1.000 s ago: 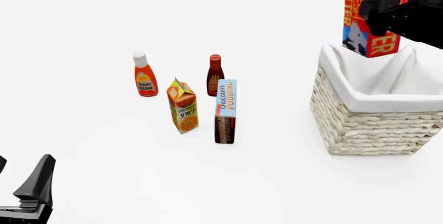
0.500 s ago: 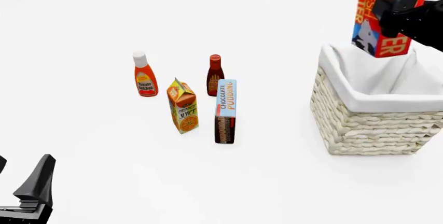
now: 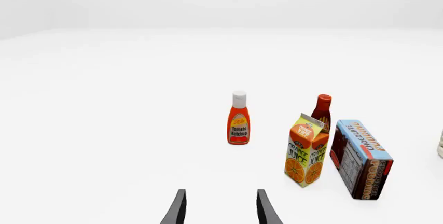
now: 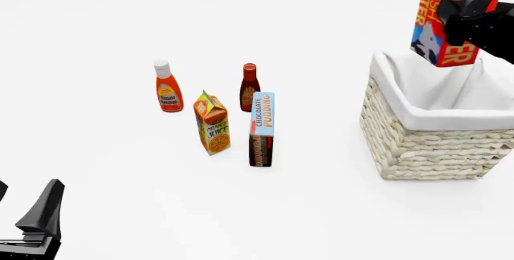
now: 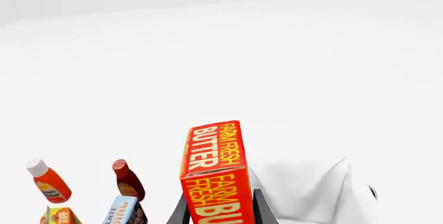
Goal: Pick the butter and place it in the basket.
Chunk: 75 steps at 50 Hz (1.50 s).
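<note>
Right gripper [image 4: 470,16] clamping butter [image 4: 446,13], hovering above basket [image 4: 418,145] far rim; transport step; next needing lowering inside, releasing. Left gripper [image 3: 220,208] parted, empty.

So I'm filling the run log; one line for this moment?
phase: carry | right hand: shut on butter, above basket | left hand: open, idle | butter not released

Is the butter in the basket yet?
Not yet. The butter is in the air above the basket, gripped by the right gripper.
</note>
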Each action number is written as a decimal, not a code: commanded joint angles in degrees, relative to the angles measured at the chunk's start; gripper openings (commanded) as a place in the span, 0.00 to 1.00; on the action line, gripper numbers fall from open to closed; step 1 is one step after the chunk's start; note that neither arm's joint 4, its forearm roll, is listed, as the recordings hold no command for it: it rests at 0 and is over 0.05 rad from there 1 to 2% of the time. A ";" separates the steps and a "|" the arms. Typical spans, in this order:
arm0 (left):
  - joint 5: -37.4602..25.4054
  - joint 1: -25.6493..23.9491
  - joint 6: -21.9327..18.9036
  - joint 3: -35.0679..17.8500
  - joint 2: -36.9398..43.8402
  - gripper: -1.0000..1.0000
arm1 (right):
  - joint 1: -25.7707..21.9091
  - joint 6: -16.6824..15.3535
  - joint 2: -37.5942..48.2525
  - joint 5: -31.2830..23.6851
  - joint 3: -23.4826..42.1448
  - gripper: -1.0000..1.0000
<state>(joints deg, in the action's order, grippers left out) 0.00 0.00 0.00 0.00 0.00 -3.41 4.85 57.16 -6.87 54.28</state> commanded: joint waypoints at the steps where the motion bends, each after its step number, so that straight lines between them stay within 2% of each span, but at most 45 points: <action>1: 0.00 0.00 0.00 0.00 0.00 1.00 | 0.40 1.44 0.34 2.81 0.12 0.00; 30: 0.00 0.00 0.00 0.00 0.00 1.00 | 3.56 2.82 6.70 11.38 -2.37 0.00; 75: 0.00 0.00 0.00 0.00 0.00 1.00 | 8.06 4.89 8.98 15.66 -4.49 0.00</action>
<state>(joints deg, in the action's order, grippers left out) 0.00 0.00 0.00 0.00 0.00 3.85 8.07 66.00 7.27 49.25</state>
